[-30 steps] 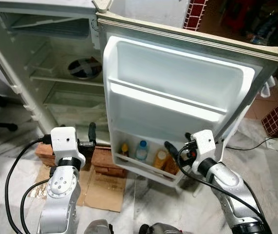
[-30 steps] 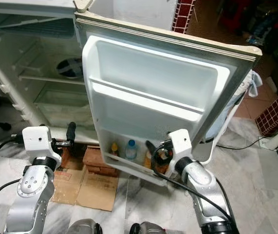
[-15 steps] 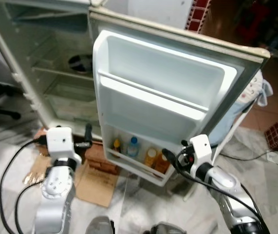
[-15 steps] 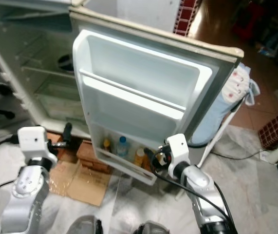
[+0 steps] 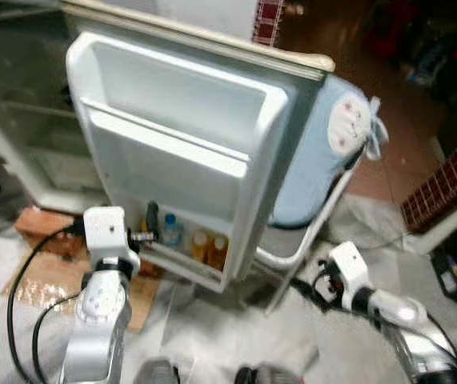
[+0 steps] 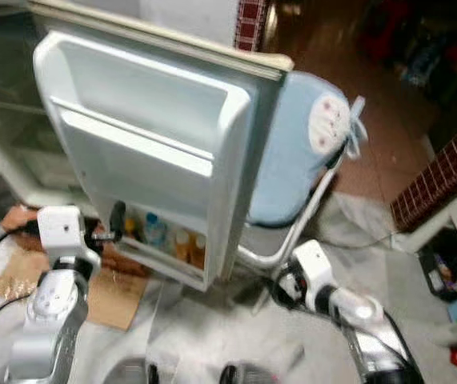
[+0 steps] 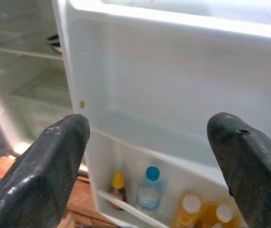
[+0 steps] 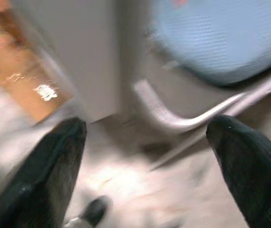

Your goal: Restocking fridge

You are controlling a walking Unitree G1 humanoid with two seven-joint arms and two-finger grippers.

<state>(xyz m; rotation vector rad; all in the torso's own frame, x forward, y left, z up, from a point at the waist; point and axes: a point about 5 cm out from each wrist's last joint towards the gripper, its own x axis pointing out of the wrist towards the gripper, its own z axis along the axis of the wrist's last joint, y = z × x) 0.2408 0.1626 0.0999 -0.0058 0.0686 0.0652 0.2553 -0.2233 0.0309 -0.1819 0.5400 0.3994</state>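
The fridge door (image 5: 172,120) stands open, its upper shelves bare. Its bottom shelf holds a small yellow-capped bottle (image 7: 117,187), a blue-capped water bottle (image 7: 149,190) and two orange juice bottles (image 7: 187,209). My left gripper (image 7: 147,126) is open and holds nothing, raised just in front of that bottom shelf (image 5: 180,256). My right gripper (image 8: 147,128) is open too, low over the floor to the right of the door, facing the metal leg (image 8: 173,118) of a chair.
A blue-cushioned chair stands behind the door's outer edge. The fridge body (image 5: 12,120) lies to the left, with bricks (image 5: 40,228) and flattened cardboard (image 5: 36,272) at its foot. A red tiled wall (image 5: 444,184) and clutter sit at the right.
The whole view has swung right and is blurred. My right gripper has left the door's bottom shelf and now hangs by the chair's leg. The left gripper stays by the shelf.
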